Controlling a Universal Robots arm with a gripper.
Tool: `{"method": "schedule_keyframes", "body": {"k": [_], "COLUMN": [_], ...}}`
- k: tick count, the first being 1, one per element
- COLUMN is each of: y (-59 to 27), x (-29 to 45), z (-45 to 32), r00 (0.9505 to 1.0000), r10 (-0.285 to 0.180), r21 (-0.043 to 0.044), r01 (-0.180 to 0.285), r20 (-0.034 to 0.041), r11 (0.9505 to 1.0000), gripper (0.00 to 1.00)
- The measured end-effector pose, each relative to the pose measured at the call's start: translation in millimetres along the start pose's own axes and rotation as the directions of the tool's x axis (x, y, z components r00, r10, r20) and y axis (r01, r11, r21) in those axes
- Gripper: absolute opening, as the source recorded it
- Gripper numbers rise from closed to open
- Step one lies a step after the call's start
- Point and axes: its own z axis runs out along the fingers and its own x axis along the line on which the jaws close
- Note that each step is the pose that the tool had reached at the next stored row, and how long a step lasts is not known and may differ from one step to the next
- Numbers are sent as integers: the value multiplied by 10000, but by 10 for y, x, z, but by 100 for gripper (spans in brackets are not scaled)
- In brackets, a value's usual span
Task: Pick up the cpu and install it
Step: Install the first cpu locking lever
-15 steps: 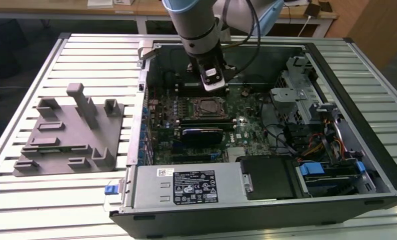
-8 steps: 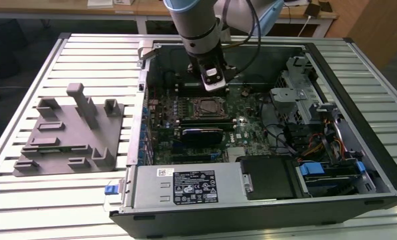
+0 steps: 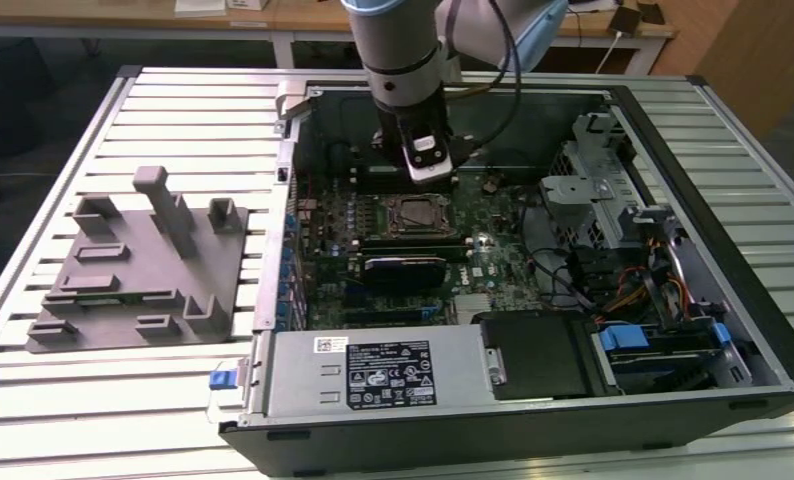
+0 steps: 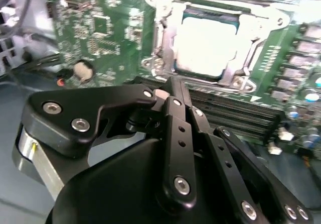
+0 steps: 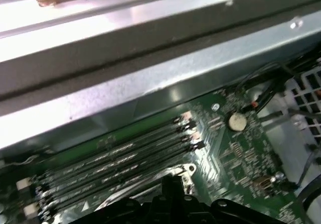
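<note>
Hovering over the memory slots (image 4: 235, 111), the claw (image 4: 173, 91) is showing fingers together, gripping nothing; the cpu (image 4: 205, 45) is sitting in the socket (image 4: 155, 38).

No print can be made out; the white labels (image 3: 386, 373) on the power supply (image 3: 370, 375) stay illegible.

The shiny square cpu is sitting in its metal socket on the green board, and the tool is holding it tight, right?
Not quite. The cpu does sit in its socket on the green board, but the tool is not holding it; it hangs beside the socket, apart from the chip, as the second wrist view shows.
</note>
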Motion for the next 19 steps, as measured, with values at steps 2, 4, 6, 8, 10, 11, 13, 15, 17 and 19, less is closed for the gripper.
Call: {"method": "schedule_keyframes", "body": {"k": [2, 4, 6, 8, 10, 11, 13, 15, 17, 19], "y": [2, 4, 6, 5, 5, 5, 6, 7, 10, 15], "x": [-5, -10, -15, -16, -16, -16, -16, -17, -20, -26], "z": [3, 6, 9, 11, 11, 10, 10, 9, -7, -32], "r00": [9997, 9990, 9978, 9971, 9971, 9971, 9971, 9973, 9975, 9976], "r10": [20, 43, 67, 78, 78, 78, 78, 64, 47, 39], "r21": [205, 384, 562, 686, 688, 689, 689, 769, 861, 914], "r01": [-15, -26, -30, -26, -25, -26, -25, -8, 13, 24], "r20": [-237, -453, -658, -759, -759, -760, -760, -729, -699, -684], "r11": [9998, 9993, 9984, 9976, 9976, 9976, 9976, 9970, 9963, 9958], "gripper": [11, 11, 11, 11, 11, 11, 11, 11, 11, 11]}}
